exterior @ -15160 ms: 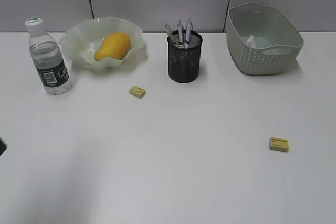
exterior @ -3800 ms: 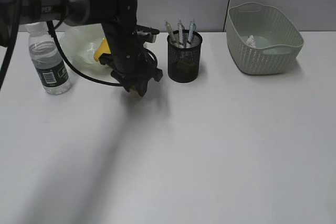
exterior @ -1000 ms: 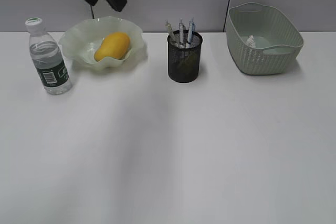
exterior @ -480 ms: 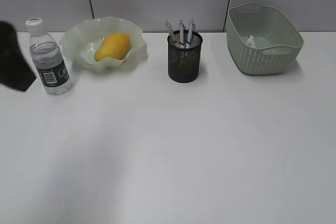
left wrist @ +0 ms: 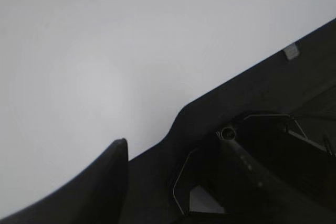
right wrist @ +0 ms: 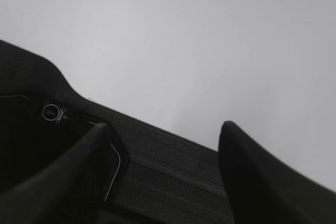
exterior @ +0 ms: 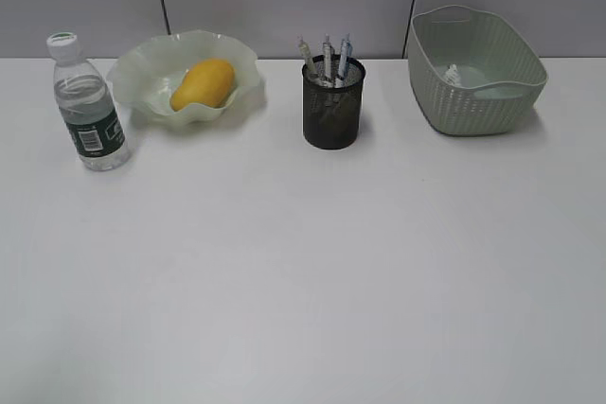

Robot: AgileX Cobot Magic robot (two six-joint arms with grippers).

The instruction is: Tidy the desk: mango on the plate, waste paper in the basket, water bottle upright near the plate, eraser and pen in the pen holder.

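On the desk (exterior: 303, 272) all looks tidied: mango (exterior: 203, 82) in the plate (exterior: 142, 68), water bottle (exterior: 86, 106) upright beside it, pens in the pen holder (exterior: 332, 106), waste paper (exterior: 454, 74) in the basket (exterior: 473, 106), eraser unseen, both grippers parted and empty

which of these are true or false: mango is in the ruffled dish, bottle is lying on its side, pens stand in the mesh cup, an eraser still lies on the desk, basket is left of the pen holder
1. The mango lies in the plate. True.
2. The water bottle lies on its side. False: it stands upright, cap on top, just left of the plate.
3. Pens stand in the pen holder. True.
4. An eraser lies loose on the desk. False: no eraser shows on the tabletop.
5. The basket sits left of the pen holder. False: it sits to the right, with a white scrap inside.
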